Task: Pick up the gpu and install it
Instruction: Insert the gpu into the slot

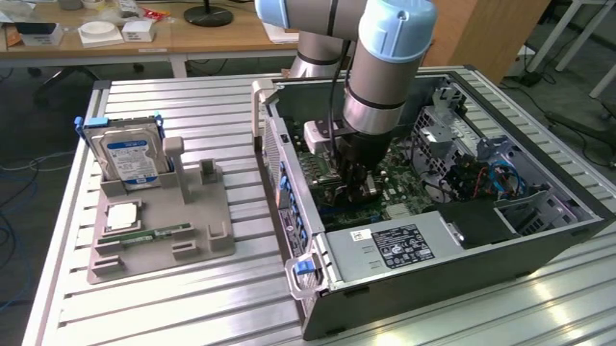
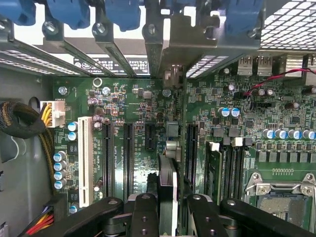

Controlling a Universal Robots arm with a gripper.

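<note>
Wrist view has the gripper (image 2: 168, 210) closed on the gpu (image 2: 168, 185), held edge-on between its fingers (image 2: 143, 212). The card's long axis runs parallel to the motherboard (image 2: 133, 103) slots just beyond it.

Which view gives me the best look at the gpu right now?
The wrist view: the gpu stands edge-on between the jaws of the gripper, above the motherboard's slots. In the exterior view the arm covers most of it inside the case.
</note>
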